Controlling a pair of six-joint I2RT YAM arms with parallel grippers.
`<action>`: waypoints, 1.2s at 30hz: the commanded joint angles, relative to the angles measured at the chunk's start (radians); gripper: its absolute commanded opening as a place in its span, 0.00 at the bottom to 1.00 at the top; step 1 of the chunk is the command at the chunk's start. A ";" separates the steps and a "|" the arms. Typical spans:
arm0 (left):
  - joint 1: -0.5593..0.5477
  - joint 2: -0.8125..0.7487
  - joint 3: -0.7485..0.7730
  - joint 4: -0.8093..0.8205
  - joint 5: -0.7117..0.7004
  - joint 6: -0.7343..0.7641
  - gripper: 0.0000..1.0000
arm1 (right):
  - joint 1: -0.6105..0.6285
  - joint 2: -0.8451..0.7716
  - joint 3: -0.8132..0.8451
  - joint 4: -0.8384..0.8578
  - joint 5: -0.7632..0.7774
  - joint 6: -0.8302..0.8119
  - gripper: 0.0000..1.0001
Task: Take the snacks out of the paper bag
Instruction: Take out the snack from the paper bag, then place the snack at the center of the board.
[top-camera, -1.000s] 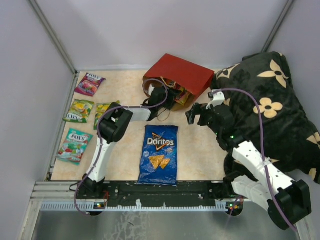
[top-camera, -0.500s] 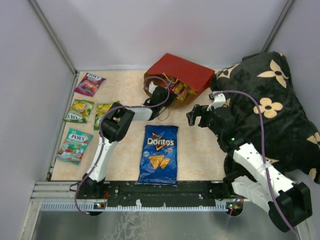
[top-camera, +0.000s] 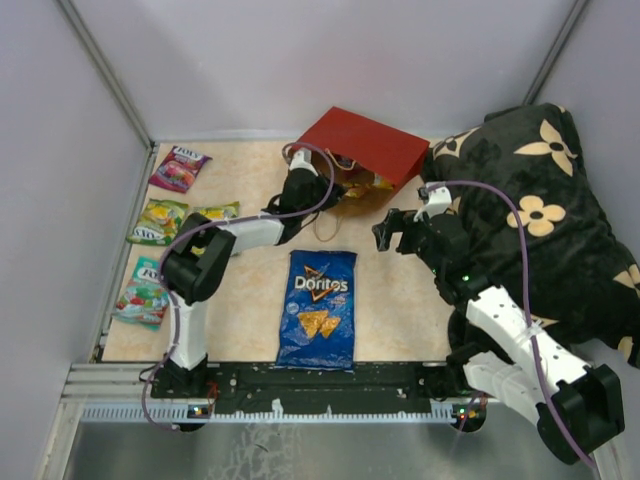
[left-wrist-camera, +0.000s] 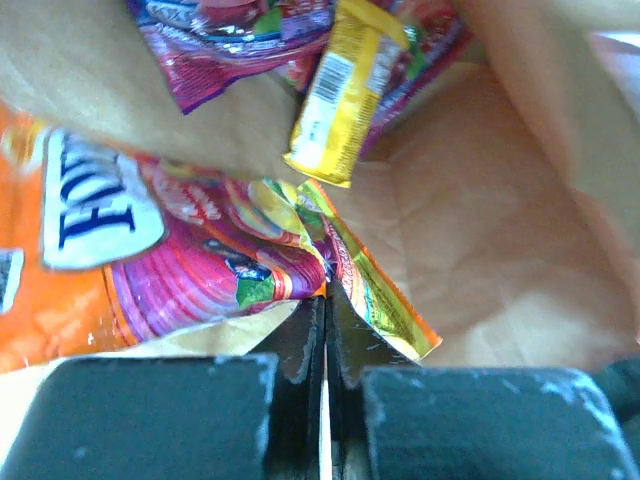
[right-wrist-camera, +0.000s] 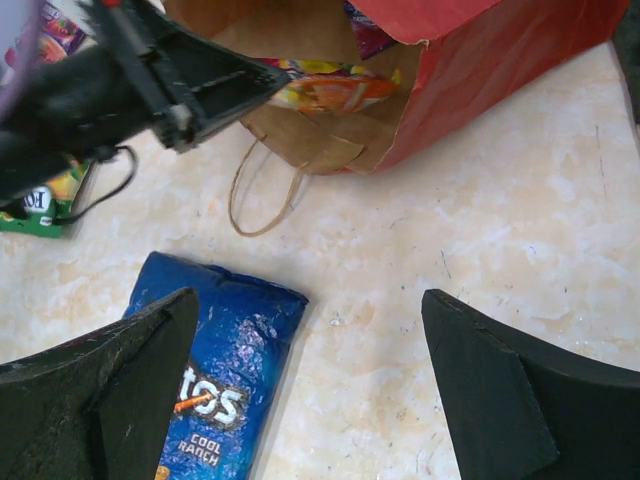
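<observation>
Two left fingers (left-wrist-camera: 296, 345) | pinch orange packet (left-wrist-camera: 170, 280) edge | inside paper bag (left-wrist-camera: 480, 230)

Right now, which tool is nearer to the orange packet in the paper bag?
Left. The left tool is inside the paper bag, shut on a corner of the orange packet; the right tool stands open outside.

Paper bag (top-camera: 365, 145) lies on its side at the back of your table (top-camera: 400, 300), with the Doritos bag (top-camera: 318, 308) just in front of it. Loose packets (top-camera: 157, 221) line the left edge and the cushion (top-camera: 540, 220) fills the right. Inside the bag, an inner packet (left-wrist-camera: 200, 270) sits at your left gripper (left-wrist-camera: 325, 310), with the small yellow bar behind it.
</observation>
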 joint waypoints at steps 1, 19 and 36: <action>0.011 -0.194 -0.072 -0.023 0.111 0.218 0.00 | -0.003 0.003 0.032 0.078 0.002 -0.013 0.94; 0.044 -0.883 -0.304 -0.896 0.341 0.559 0.00 | 0.003 0.103 0.003 0.267 -0.249 0.010 0.91; 0.044 -1.336 -0.411 -0.848 0.912 0.700 0.00 | 0.158 0.803 0.004 1.724 -0.766 1.249 0.83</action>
